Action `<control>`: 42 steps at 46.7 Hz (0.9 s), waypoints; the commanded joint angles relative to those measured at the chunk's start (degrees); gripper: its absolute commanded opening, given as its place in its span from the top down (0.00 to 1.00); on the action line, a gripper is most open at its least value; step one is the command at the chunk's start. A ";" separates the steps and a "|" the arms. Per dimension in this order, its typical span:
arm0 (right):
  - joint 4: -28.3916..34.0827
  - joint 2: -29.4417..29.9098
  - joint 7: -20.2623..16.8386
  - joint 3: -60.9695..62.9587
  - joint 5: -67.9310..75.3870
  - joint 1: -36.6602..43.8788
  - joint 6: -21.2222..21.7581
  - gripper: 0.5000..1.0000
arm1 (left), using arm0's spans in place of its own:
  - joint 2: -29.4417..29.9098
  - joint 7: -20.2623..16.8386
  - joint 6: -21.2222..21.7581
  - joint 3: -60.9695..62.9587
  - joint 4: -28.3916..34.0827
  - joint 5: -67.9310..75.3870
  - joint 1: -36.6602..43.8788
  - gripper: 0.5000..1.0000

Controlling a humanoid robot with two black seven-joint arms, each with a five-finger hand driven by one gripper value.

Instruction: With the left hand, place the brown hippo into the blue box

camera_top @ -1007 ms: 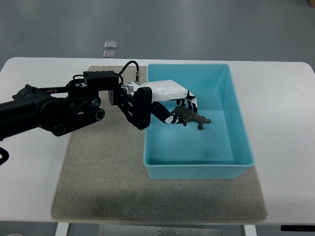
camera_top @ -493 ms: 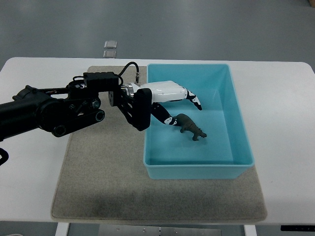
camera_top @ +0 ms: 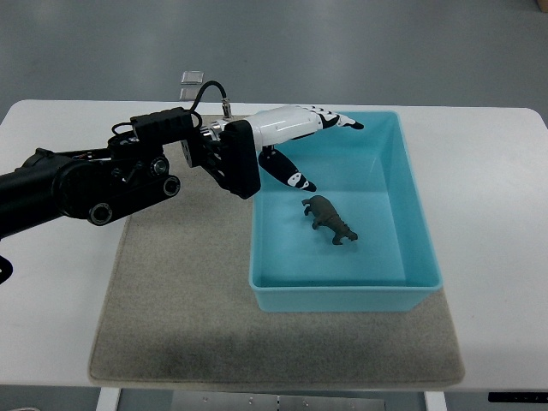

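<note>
Now that the left hand (camera_top: 287, 141) has let go and lifted toward the far-left rim, fingers (camera_top: 295, 178) spread wide and empty, the brown hippo (camera_top: 330, 220) lies inside the blue box (camera_top: 419, 231); placement looks done.

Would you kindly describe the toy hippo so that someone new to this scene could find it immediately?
On the white table a grey mat carries an open blue box. The brown hippo lies on the box's floor, near the middle, just below the left hand with its fingers spread. It is the only thing inside the box, small and dark against the blue.
</note>
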 commanded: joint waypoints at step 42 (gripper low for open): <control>0.02 0.00 0.00 0.00 0.00 0.00 0.06 0.13 | 7.64 0.70 0.12 -7.62 5.00 -46.24 2.37 0.02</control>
